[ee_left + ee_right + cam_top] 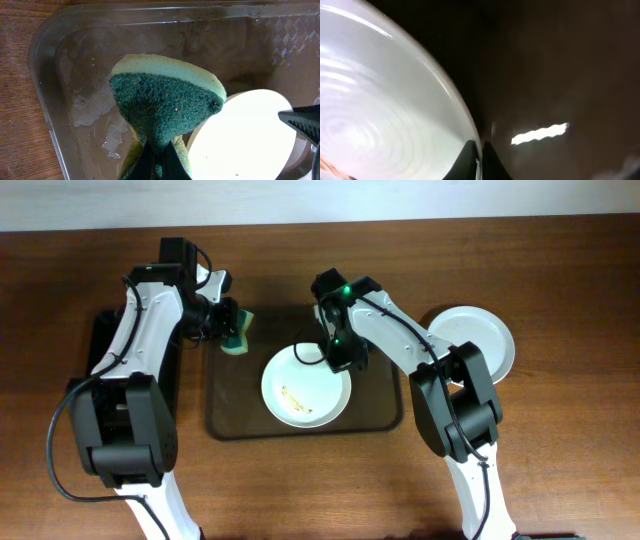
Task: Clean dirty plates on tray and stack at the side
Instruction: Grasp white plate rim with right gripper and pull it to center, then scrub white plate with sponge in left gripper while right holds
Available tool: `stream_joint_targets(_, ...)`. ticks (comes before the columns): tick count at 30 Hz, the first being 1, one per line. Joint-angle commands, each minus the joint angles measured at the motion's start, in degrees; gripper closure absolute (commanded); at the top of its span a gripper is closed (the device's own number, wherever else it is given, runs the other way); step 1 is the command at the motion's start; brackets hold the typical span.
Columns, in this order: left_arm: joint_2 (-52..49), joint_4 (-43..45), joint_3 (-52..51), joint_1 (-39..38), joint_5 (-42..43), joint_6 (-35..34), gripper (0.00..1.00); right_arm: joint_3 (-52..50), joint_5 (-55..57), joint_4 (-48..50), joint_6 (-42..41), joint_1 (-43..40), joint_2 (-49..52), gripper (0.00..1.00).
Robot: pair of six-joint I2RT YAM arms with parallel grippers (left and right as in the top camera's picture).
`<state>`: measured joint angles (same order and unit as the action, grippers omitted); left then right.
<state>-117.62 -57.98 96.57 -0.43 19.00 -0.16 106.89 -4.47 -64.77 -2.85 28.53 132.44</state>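
A white plate (pixel 303 390) with thin orange-brown smears lies on the dark-brown tray (pixel 225 420). My right gripper (pixel 345 361) is shut on its far right rim; in the right wrist view the fingers (pixel 479 162) pinch the plate's edge (pixel 395 110). My left gripper (pixel 228 323) is shut on a green sponge (pixel 238 333) and holds it above the tray's far left corner. In the left wrist view the sponge (pixel 165 102) hangs over the tray (pixel 80 80), left of the plate (pixel 245 135). Another white plate (pixel 478 338) lies on the table to the right.
A narrow black tray (pixel 100 340) lies at the left under my left arm. The wooden table (pixel 560 450) surrounds the trays.
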Motion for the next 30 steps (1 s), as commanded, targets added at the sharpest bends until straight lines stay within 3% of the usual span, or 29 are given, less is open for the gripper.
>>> stream_joint_targets(1, 0.2, 0.0, -0.2, -0.2, 0.0, 0.9, 0.99, 0.8, 3.1, -3.5, -25.4, -1.4, 1.2, 0.96)
stream_joint_targets(5, 0.2, 0.0, -0.2, -0.3, 0.0, 0.9, 0.99, 0.2, -3.9, 4.0, -44.5, -0.7, 1.2, 0.96)
stream_joint_targets(9, 0.2, 0.7, -1.9, -2.0, 0.0, 0.9, 0.99, -0.6, -3.7, 9.4, -43.9, 0.9, 1.4, 0.96)
stream_joint_targets(11, 0.2, 5.4, -7.0, -4.4, 0.0, 0.9, 0.99, -0.6, -4.5, 9.7, -39.4, 0.9, 1.8, 0.96)
stream_joint_targets(17, 0.2, 19.0, -16.9, -11.1, -0.3, 0.2, 0.99, -0.9, -5.4, 11.1, -39.3, 0.7, 2.8, 0.96)
stream_joint_targets(20, 0.2, 21.7, -19.3, -14.1, -13.0, -9.9, 0.99, -0.9, -4.4, 11.0, -38.9, 0.7, 2.9, 0.96)
stream_joint_targets(27, 0.2, 38.1, -19.7, -14.5, -28.6, -10.7, 0.99, -2.6, -3.9, 11.5, -38.9, 0.7, 3.0, 0.96)
stream_joint_targets(30, 0.2, 29.9, -19.8, -14.5, -26.3, -10.7, 0.99, -2.6, -3.9, 11.8, -38.9, 0.7, 3.0, 0.96)
